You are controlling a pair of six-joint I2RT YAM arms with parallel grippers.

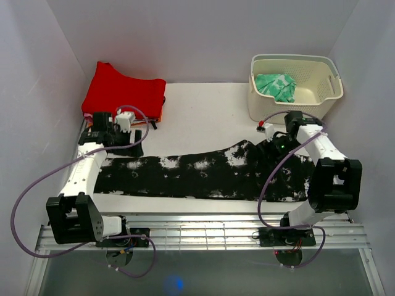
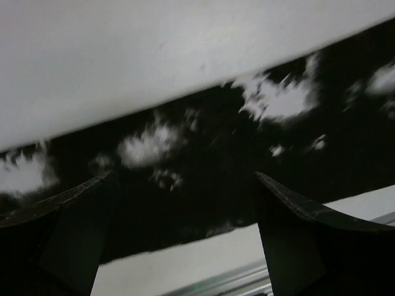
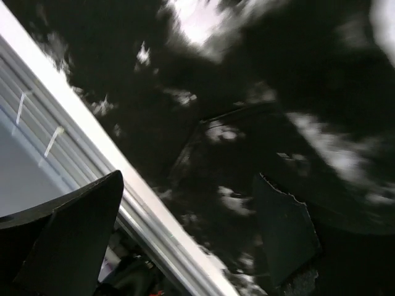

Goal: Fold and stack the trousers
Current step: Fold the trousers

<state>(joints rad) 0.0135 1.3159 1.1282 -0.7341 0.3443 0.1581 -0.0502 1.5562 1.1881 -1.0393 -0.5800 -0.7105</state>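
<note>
At about nine o'clock the left gripper point(image 1: 131, 138) is hovering well above the far edge of the trousers point(image 1: 197, 176) at their narrower end. Its jaws are standing wide apart with nothing between them. The trousers are lying flat in a long band across the table point(image 1: 203, 105), running from nine to three o'clock. At three o'clock the right gripper point(image 1: 271, 149) is hanging over the wider end, its jaws likewise apart and empty. To my eye a crosswise fold is what's wanted now. Each gripper should be pinching every layer near a corner, lifting level, and carrying one end squarely over the other so the thin cloth isn't bunching.
</note>
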